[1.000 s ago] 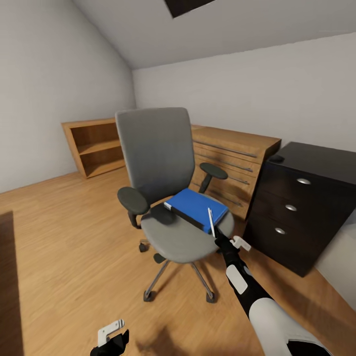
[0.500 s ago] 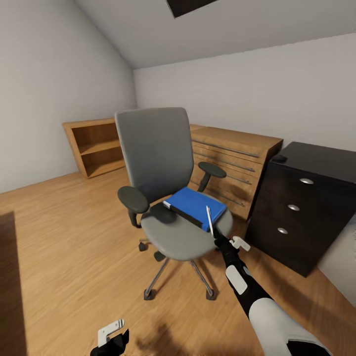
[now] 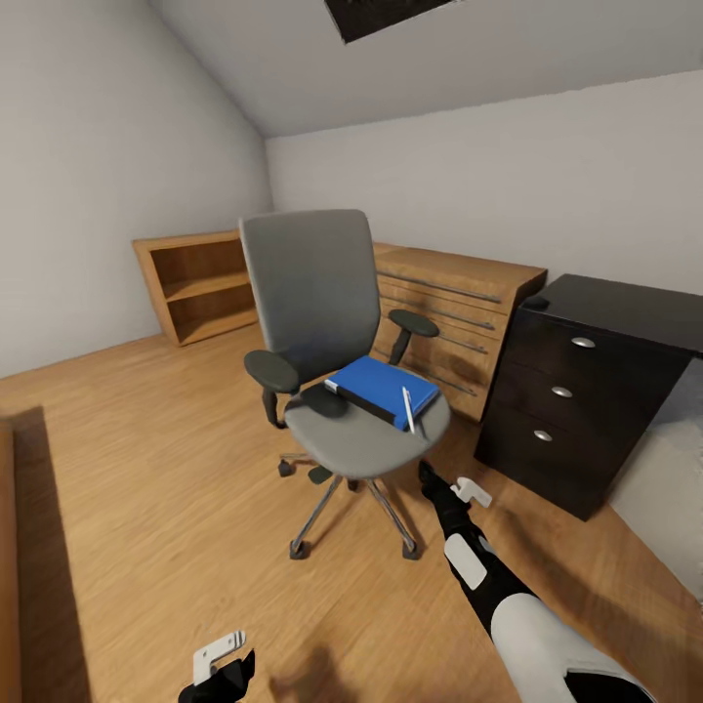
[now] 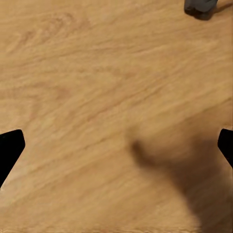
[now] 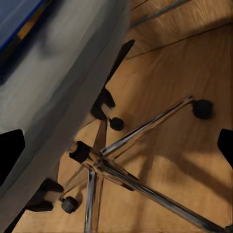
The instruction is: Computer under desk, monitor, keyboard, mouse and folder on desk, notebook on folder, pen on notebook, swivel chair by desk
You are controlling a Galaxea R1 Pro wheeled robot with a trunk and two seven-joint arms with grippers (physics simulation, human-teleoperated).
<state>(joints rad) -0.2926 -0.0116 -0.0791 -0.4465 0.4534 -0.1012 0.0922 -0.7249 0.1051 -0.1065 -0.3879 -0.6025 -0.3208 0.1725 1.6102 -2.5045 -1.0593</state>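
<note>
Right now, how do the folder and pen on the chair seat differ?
The folder is bright blue, broad and flat; the pen is white, thin and stick-like. The folder rests on the swivel chair seat; the pen lies across the folder's near corner. Both sit loose, ungripped, on the chair.

My right arm reaches forward and low, forearm outstretched, its gripper (image 3: pixel 444 485) with fingers spread wide apart — holding nothing. My left gripper (image 3: pixel 220 662) hangs low near my base, fingertips (image 4: pixel 9 150) parted wide — empty too.
</note>
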